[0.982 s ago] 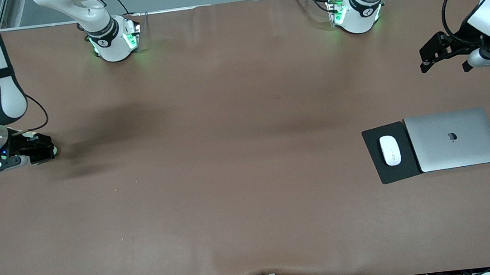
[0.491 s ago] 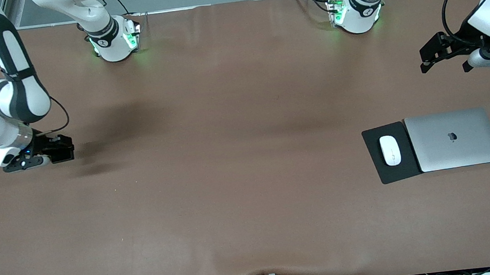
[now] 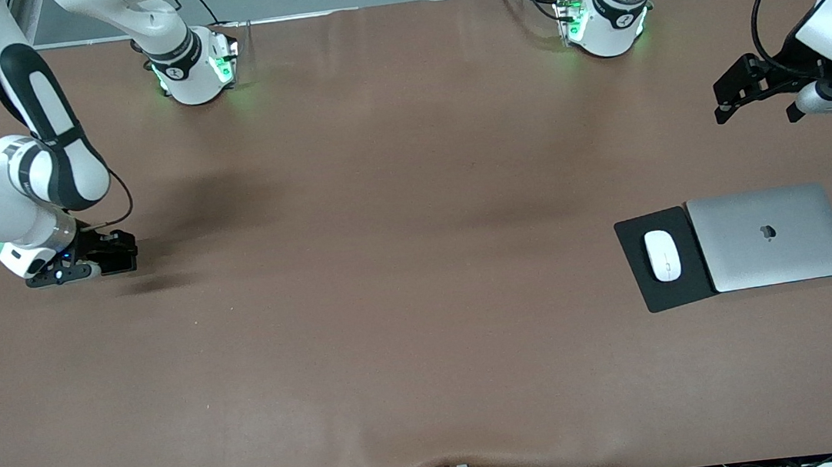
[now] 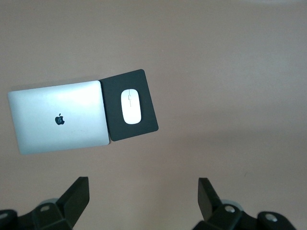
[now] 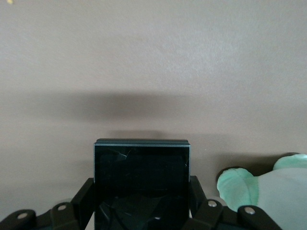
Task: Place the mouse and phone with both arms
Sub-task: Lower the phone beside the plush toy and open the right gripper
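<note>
The white mouse (image 3: 662,255) lies on a black mouse pad (image 3: 647,294) beside a silver laptop; it also shows in the left wrist view (image 4: 131,106). My left gripper (image 3: 727,100) is open and empty, up in the air at the left arm's end of the table; its fingertips (image 4: 76,191) show wide apart. My right gripper (image 3: 117,261) is shut on the black phone (image 5: 141,184), low over the table at the right arm's end. In the front view the phone is hidden by the gripper.
A closed silver laptop (image 3: 772,236) lies flat against the mouse pad, toward the left arm's end; it also shows in the left wrist view (image 4: 57,117). The two arm bases (image 3: 194,67) (image 3: 602,20) stand along the table's edge farthest from the front camera.
My right arm has carried the phone toward the middle of the table, away from the table's end. The left arm, mouse and laptop have not moved.
</note>
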You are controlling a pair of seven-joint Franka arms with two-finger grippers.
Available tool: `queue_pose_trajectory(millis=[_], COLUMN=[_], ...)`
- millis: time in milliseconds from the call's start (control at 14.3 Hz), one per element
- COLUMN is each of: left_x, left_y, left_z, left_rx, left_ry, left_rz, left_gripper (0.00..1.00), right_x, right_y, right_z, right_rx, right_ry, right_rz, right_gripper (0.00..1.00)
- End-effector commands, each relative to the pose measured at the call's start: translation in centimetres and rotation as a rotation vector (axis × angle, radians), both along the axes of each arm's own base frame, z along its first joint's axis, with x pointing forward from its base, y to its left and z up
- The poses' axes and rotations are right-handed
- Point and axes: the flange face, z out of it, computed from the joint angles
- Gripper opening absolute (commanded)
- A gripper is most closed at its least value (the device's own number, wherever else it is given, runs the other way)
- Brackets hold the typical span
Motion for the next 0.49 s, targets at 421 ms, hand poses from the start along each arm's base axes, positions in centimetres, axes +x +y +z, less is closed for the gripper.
queue_pose_trajectory(millis=[421], left_x=[0.1], left_y=[0.2], left_z=[0.8], left_rx=[-0.020], left_ry=[-0.010], left_rz=[0.020], left_gripper=[1.00], right_x=[-1.5], right_y=[0.7], right_z=[-2.9], right_rx=[0.017], right_ry=[0.022], right_rz=[-0.043], right_gripper=[0.30])
